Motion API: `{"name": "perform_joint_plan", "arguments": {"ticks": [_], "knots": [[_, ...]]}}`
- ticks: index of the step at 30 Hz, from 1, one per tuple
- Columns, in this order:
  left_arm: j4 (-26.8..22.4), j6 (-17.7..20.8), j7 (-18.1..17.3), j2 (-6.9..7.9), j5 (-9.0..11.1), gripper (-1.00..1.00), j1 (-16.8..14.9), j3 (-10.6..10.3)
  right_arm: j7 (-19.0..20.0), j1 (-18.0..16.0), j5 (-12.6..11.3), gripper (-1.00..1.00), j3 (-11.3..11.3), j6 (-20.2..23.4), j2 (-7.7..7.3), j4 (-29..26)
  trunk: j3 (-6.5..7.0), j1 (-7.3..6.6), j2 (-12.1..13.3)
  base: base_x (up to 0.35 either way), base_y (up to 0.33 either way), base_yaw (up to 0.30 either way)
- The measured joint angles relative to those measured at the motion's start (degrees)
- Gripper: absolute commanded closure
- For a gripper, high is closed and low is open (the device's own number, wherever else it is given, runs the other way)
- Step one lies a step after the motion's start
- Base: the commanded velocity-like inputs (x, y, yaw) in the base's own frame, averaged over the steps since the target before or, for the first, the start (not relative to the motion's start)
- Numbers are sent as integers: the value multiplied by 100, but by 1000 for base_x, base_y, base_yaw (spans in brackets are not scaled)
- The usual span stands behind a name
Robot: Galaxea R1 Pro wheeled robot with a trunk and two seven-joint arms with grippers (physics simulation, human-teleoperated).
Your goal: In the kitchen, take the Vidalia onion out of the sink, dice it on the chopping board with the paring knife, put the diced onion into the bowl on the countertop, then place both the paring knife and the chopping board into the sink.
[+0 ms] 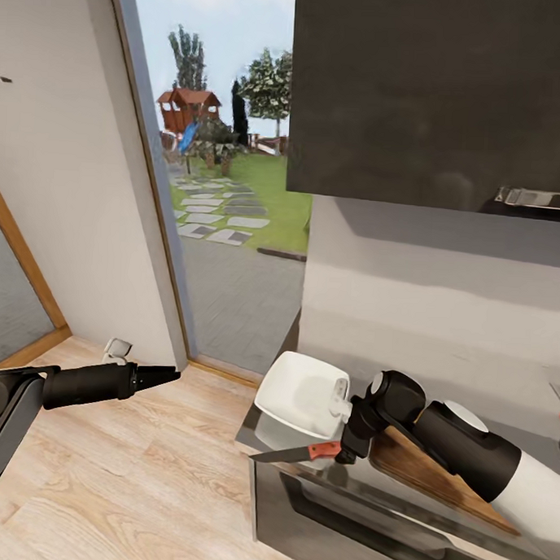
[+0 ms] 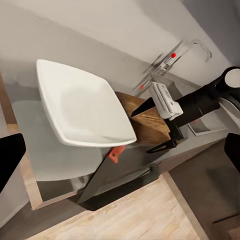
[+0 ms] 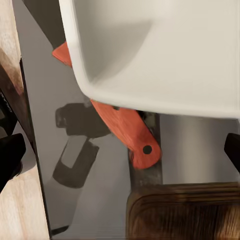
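Observation:
The white bowl (image 1: 296, 387) sits at the left end of the grey countertop (image 1: 265, 432). The paring knife (image 1: 298, 453) lies in front of it, its dark blade jutting past the counter's edge and its red-orange handle (image 3: 125, 125) partly under the bowl's rim. My right gripper (image 1: 343, 425) hangs open just over that handle, fingers apart on either side. The brown chopping board (image 1: 434, 476) lies under my right forearm. My left gripper (image 1: 157, 378) is open over the floor, left of the counter. The sink's chrome faucet (image 2: 186, 51) shows beyond the board (image 2: 145, 120). The Vidalia onion is out of view.
A dark wall cabinet (image 1: 435, 91) hangs above the counter. An open doorway (image 1: 227, 188) to a garden lies left of it, with a white wall (image 1: 64, 181) further left. Wooden floor (image 1: 141, 486) stretches below my left arm. A grey cabinet front (image 1: 343, 519) drops below the counter's edge.

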Motion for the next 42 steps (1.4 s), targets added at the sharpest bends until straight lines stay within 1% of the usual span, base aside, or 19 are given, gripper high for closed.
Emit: {"name": "perform_joint_plan", "arguments": {"ticks": [14,20,28,35,42], "knots": [[0,0,-20,0,3,-100,1,0,-2,0,-9,-100,-27,0,2,0,-22,0,0,0,-39,0],[0,0,-30,1,2,-100,1,0,-9,0,-10,-100,-29,1,2,0,-70,0,0,0,0,0],[0,-2,-169,8,-7,-100,0,0,-11,0,-5,-100,-29,1,2,0,-143,0,0,0,0,0],[0,-2,-176,4,-8,-100,3,0,-11,0,63,-100,-33,0,2,0,-209,1,0,0,0,0],[0,-2,-175,6,-9,-100,2,1,-11,0,81,-100,-30,0,2,0,-274,1,0,0,0,0]]}}
